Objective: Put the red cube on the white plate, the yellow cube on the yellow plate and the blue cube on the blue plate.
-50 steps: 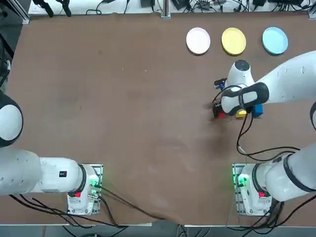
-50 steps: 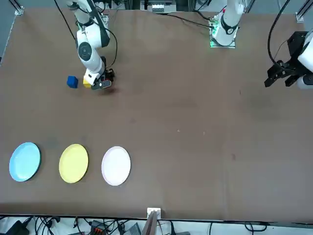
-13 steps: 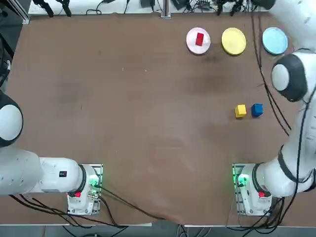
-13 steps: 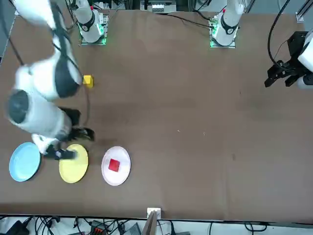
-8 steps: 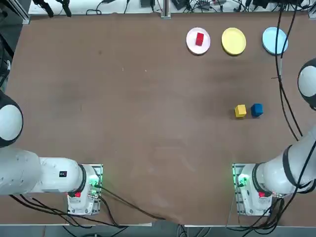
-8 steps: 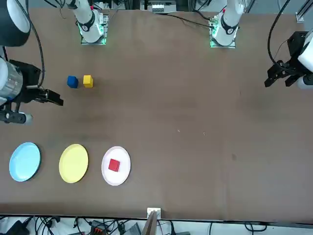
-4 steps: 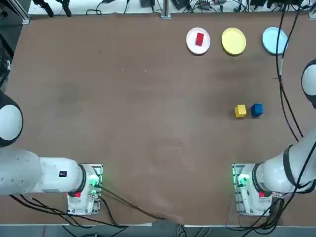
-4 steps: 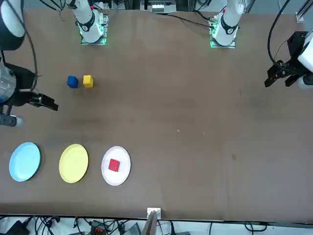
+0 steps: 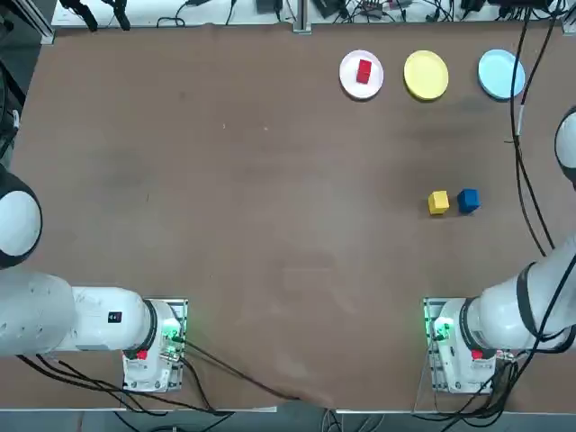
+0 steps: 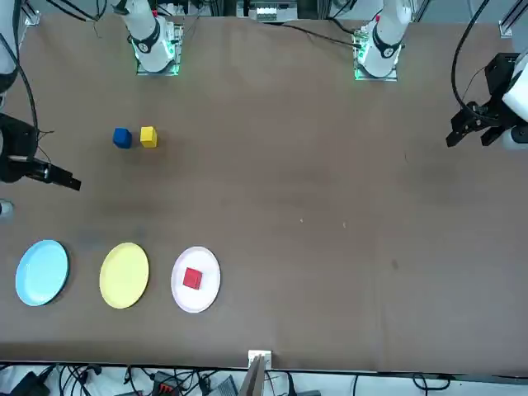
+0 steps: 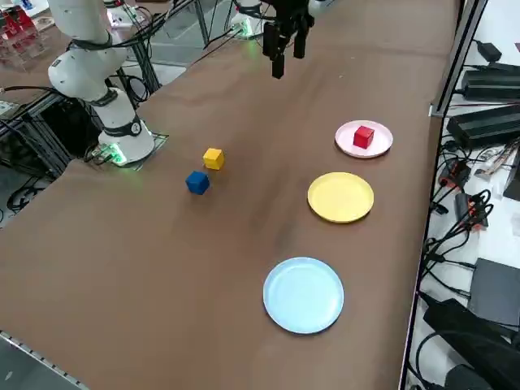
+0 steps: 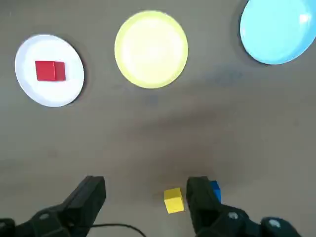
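Observation:
The red cube [image 9: 364, 71] lies on the white plate [image 9: 347, 81], leftmost of a row with the yellow plate [image 9: 426, 75] and the blue plate [image 9: 501, 73], both bare. The yellow cube [image 9: 438, 202] and blue cube [image 9: 468, 200] sit side by side on the table, nearer the robot than the plates. My right gripper [image 12: 145, 197] hangs high above them, open and empty. In the wrist view the yellow cube [image 12: 173, 200] shows far below between the fingers [image 12: 91, 195], and the blue cube [image 12: 216, 189] is partly hidden behind one. In the front view the gripper [image 10: 58, 176] is at the left edge.
The brown table [image 9: 225, 180] stretches wide to the left of the cubes. The right arm's base [image 9: 454, 342] stands at the near edge, with a black cable [image 9: 522, 162] hanging along the right side. Cables and power bricks [image 11: 479, 130] lie beyond the table's far edge.
The red cube, earlier beside the other two cubes, now lies on the white plate. Over the last second the open gripper has drifted outward toward the table's right side; the cubes stayed put.

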Controlling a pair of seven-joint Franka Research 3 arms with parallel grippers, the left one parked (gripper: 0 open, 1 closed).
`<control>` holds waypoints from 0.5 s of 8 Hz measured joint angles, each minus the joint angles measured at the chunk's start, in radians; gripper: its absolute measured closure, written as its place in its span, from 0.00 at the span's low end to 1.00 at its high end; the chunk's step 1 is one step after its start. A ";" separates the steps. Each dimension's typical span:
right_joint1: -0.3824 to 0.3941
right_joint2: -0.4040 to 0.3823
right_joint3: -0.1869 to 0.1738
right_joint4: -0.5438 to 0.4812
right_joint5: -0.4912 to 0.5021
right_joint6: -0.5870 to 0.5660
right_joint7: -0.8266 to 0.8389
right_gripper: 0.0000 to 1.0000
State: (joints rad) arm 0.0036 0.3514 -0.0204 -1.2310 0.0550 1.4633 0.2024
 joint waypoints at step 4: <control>0.031 -0.015 0.020 -0.236 -0.015 -0.025 -0.020 0.00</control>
State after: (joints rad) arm 0.0344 0.3365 -0.0008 -1.4672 0.0399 1.4387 0.1820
